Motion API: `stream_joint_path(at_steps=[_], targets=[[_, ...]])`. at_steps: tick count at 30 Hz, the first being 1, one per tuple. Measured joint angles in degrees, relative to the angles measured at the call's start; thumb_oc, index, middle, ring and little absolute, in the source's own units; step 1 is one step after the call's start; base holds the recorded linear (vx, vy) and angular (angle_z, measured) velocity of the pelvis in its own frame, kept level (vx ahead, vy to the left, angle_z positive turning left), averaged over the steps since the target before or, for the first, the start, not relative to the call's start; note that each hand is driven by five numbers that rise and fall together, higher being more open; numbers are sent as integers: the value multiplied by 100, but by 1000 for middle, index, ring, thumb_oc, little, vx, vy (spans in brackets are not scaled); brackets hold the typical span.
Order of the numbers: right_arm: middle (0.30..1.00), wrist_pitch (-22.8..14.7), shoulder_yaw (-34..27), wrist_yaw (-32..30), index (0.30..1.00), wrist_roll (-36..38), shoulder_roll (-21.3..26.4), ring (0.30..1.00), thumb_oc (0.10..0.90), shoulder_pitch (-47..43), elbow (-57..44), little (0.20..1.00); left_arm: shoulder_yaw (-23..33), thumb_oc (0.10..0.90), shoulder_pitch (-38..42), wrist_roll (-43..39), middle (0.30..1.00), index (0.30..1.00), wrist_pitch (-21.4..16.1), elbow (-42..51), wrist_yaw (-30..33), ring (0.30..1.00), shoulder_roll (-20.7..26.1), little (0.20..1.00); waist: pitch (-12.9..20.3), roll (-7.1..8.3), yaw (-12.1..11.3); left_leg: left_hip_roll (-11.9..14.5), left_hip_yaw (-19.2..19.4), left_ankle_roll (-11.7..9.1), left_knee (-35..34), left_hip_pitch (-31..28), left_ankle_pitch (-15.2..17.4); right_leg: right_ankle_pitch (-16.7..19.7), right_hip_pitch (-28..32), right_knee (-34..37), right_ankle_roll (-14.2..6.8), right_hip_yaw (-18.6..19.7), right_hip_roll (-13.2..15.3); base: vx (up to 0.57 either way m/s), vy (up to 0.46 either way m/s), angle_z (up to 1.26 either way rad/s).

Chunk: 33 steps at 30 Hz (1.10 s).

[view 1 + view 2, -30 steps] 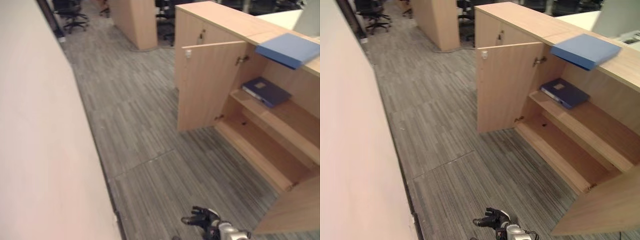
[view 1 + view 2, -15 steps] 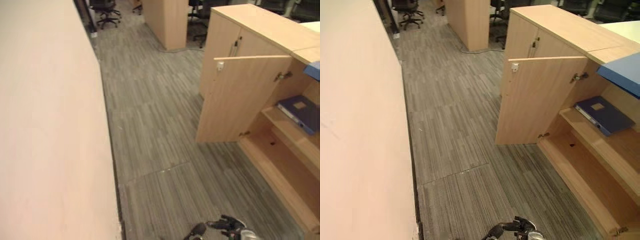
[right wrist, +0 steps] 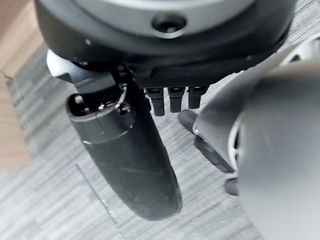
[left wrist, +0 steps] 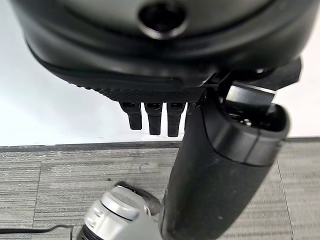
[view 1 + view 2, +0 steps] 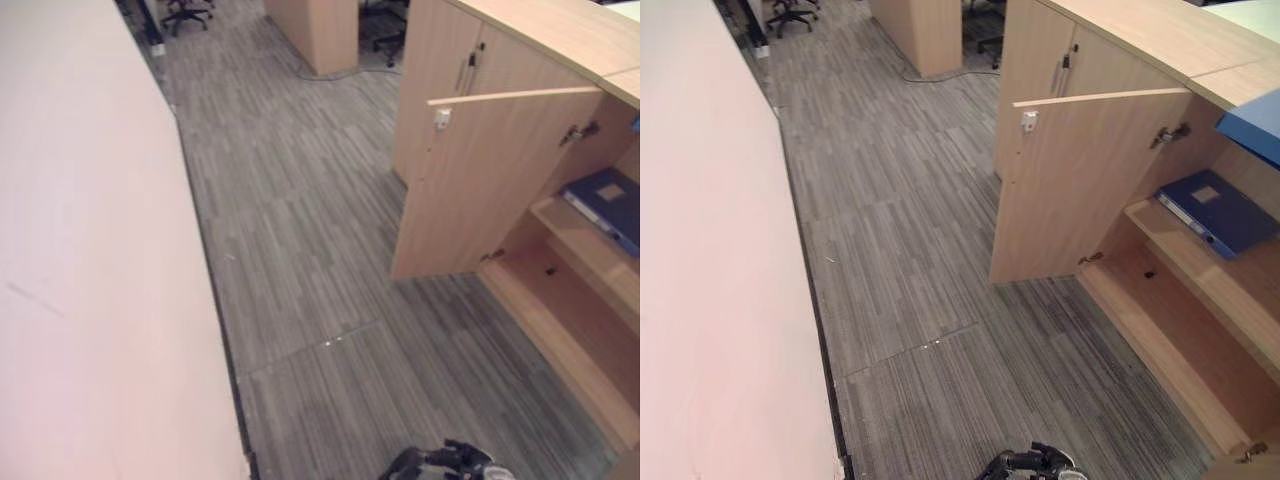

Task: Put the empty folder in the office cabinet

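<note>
With my left hand (image 4: 155, 117) and right hand (image 3: 172, 100) hanging slack and holding nothing, the light blue folder (image 5: 1255, 125) sits on the office cabinet (image 5: 1140, 50) top's edge, where a clumsy reach past the open door (image 5: 1080, 180) could knock it off.

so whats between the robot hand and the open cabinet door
Nothing but bare grey carpet floor. In the right eye view the right robot hand hangs low, and the stretch up to the open cabinet door holds no objects.
</note>
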<state>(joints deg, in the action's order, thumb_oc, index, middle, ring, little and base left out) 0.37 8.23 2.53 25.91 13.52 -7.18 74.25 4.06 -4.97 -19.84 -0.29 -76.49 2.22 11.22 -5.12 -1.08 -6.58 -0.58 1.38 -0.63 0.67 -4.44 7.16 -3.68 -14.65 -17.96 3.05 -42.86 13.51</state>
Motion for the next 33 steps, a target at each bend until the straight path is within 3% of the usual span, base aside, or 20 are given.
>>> stream_joint_path(at_steps=[3,4,6,8,9,10,11,13,15,17,18,19,21,22,23,24,25,26,29,33], targets=[[900,7,-5,-7,900,1,-5,900,800,85,35,900,-55,800,124,1,900,900,-11,19,-3,900,24,900,6,123,104,88,45,-92,87,-82,56,-122,131,59,1,19,-142,197,-167,-14],[900,20,-53,-8,900,-4,-38,900,800,132,91,900,-52,800,161,-1,900,900,-15,27,-3,900,59,900,-35,218,134,105,196,-308,569,-42,191,-218,306,251,-121,135,-336,197,-190,-38],[900,20,-73,-6,900,-14,-84,900,800,229,79,900,-49,800,106,-1,900,900,-14,0,-2,900,113,900,-34,296,107,170,325,-409,1375,124,250,-92,605,631,-45,356,-470,176,-176,-71],[900,-2,-118,-10,900,-48,-18,900,800,350,100,900,-36,800,84,-5,900,900,-12,-6,5,900,109,900,-38,298,44,220,108,-706,3260,740,150,-104,973,1057,38,676,-824,165,-107,-90],[900,-7,-113,-32,900,-49,20,900,800,403,91,900,-34,800,88,-7,900,900,-30,12,-3,900,99,900,-14,327,-18,243,-46,-1037,4046,1120,25,17,1047,1193,132,775,-839,208,-18,-96],[900,-3,-121,-77,900,-49,70,900,800,412,92,900,-34,800,62,-13,900,900,-34,54,-10,900,85,900,-27,272,-39,257,-242,-996,4625,1543,73,13,1125,1327,191,1059,-987,139,6,-105],[900,-4,-119,-88,900,-49,94,900,800,414,100,900,-34,800,72,-14,900,900,-37,58,-14,900,84,900,-34,273,-49,257,-232,-940,4619,1677,83,106,1141,1391,281,1079,-1002,141,36,-80],[900,25,-165,-127,900,-51,106,900,800,388,235,900,13,800,130,-28,900,900,-39,69,-15,900,90,900,-169,344,-38,233,-334,-772,4257,2120,202,59,1232,1415,299,1565,-1009,243,92,-75],[900,62,-226,-134,900,-75,69,900,800,300,367,900,16,800,179,-57,900,900,-39,72,-17,900,102,900,-335,507,-176,110,-480,-513,3201,2268,172,64,1304,1424,284,2010,-892,165,74,-112],[900,44,-204,-124,900,-111,79,900,800,265,375,900,20,800,158,-224,900,900,-33,51,-28,900,79,900,-468,594,-421,206,-949,-591,1655,2165,-346,151,1490,1565,172,2307,-872,94,78,-133],[900,25,-200,-123,900,-112,61,900,800,291,381,900,24,800,152,-234,900,900,11,-16,-24,900,96,900,-485,534,-370,291,-1145,-659,1344,2207,-635,221,1712,1753,70,2251,-920,213,257,-73],[900,17,34,-134,900,-118,39,900,800,324,390,900,-102,800,170,-242,900,900,8,-21,-10,900,125,900,-504,453,-319,409,-1638,-899,842,2248,-975,135,1947,1846,-82,2372,-951,213,255,-43],[900,23,156,-112,900,-134,65,900,800,285,488,900,-158,800,155,-243,900,900,-4,-54,-17,900,110,900,-463,328,-368,611,-2076,-1041,231,2121,-1133,42,1942,1815,-232,2664,-1017,175,207,-55],[900,23,140,-111,900,-147,72,900,800,278,492,900,-161,800,158,-243,900,900,-4,-52,-19,900,96,900,-461,309,-392,637,-2089,-1047,218,2113,-1125,52,1932,1791,-216,2695,-1011,136,181,-110],[900,3,136,-101,900,-177,140,900,800,306,474,900,-152,800,13,-240,900,900,-22,-59,-32,900,-15,900,-343,140,-481,628,-2006,-906,454,1880,-1017,81,2021,1824,-468,2863,-920,185,251,-111],[900,-6,98,-97,900,-228,179,900,800,350,474,900,-149,800,-112,-240,900,900,-22,-73,-35,900,-63,900,-217,52,-457,597,-2060,-802,318,1732,-1326,84,2066,1883,-702,2920,-881,129,167,-111],[900,-23,105,-112,900,-238,87,900,800,464,450,900,-144,800,-52,-234,900,900,-26,-76,-10,900,-4,900,-197,190,-394,407,-1852,-694,277,1677,-1333,90,2068,1912,-678,2925,-624,228,295,-49],[900,6,26,-37,900,-242,18,900,800,469,440,900,-57,800,-55,-232,900,900,-37,-111,-25,900,66,900,-145,410,-337,115,-1691,-419,40,1451,-1474,176,2199,1933,-755,2920,-279,143,192,-29],[900,4,-34,13,900,-241,-223,900,800,444,443,900,56,800,-29,-226,900,900,-171,-15,-28,900,224,900,-62,503,-341,-168,-1385,-132,-366,1026,-1506,247,2209,1925,-950,2861,35,106,179,-38],[900,19,-64,55,900,-243,-401,900,800,320,441,900,60,800,4,-203,900,900,-222,58,-29,900,431,900,7,584,-337,-379,-1236,-4,-505,944,-1520,368,2224,2030,-1219,2751,245,74,158,-13]])
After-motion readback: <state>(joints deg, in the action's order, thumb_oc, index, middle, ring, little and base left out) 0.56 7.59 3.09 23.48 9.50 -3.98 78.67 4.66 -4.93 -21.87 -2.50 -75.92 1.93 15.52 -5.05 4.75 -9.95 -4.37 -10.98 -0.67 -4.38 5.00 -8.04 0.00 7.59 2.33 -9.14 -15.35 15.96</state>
